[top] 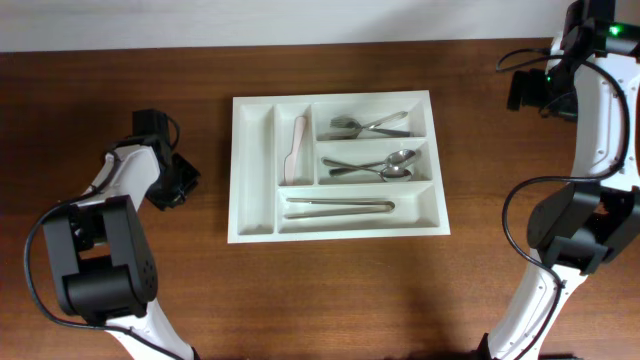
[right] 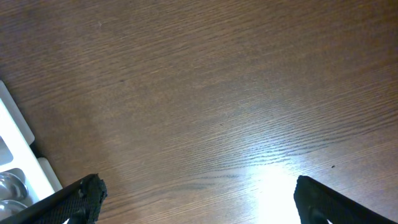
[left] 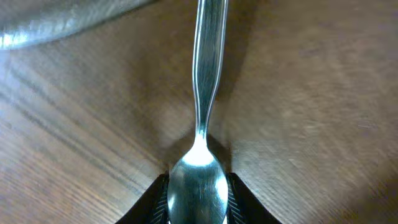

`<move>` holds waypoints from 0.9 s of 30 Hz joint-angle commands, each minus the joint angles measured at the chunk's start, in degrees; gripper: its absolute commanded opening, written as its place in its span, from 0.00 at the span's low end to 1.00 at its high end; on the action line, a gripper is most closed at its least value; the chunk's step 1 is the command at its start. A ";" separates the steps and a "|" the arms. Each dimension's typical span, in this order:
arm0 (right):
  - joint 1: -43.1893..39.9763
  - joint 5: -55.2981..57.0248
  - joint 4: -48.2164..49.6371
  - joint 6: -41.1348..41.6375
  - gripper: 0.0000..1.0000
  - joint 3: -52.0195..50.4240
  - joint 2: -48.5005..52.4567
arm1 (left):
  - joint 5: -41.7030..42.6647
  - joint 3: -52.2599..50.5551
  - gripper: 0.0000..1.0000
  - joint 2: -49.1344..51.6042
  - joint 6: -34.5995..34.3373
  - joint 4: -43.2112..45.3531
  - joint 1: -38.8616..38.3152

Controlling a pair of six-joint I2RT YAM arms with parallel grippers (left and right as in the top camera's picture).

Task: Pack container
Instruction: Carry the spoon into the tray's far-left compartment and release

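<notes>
A dark wood-grain bench (top: 330, 290) fills the overhead view, with a pale strip of wall along the far edge. The container (top: 255, 170), a white five-compartment tray, lies flat near the middle of the bench between the two arms. Its wide compartments hold forks (top: 365, 125) at the far end, two spoons (top: 375, 165) in the middle and tongs (top: 340, 206) nearest the camera, and a pale flat utensil (top: 295, 150) lies in one narrow compartment. The left end effector (top: 178, 182) sits low over the bench just left of the container, apart from it. The right end effector (top: 525, 92) hangs well off to the right, near the far edge. In the left wrist view, the left end effector (left: 198, 202) is clamped narrowly on the bowl of a spoon (left: 205, 74), one dark finger (left: 158, 199) on each side, the handle pointing away over the wood. A blurred silvery shape (left: 56, 25) crosses the upper-left corner; what it is cannot be told. In the right wrist view, the right end effector (right: 196, 205) stands wide and holds nothing over bare wood, with a corner of the container (right: 15, 134) at the left edge.
</notes>
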 commanded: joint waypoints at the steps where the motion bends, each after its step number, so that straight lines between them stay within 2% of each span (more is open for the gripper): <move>1: 0.26 -0.11 -0.02 -0.22 0.99 0.33 -1.66 | -0.79 6.12 0.02 0.59 7.80 -1.44 0.20; 9: 0.26 -0.13 -0.02 -0.22 0.99 0.33 -1.66 | 4.50 20.87 0.02 0.59 20.41 -11.17 -2.75; 14: 0.26 -0.11 -0.02 -0.22 0.98 0.33 -1.66 | 8.35 24.30 0.02 0.59 23.21 -16.48 -8.22; 24: 0.26 -0.11 -0.02 -0.22 0.99 0.33 -1.66 | 7.50 24.28 0.02 0.61 24.15 -19.26 -18.86; 27: 0.26 -0.11 -0.02 -0.22 0.99 0.33 -1.66 | 5.70 23.93 0.02 0.61 21.66 -19.04 -20.26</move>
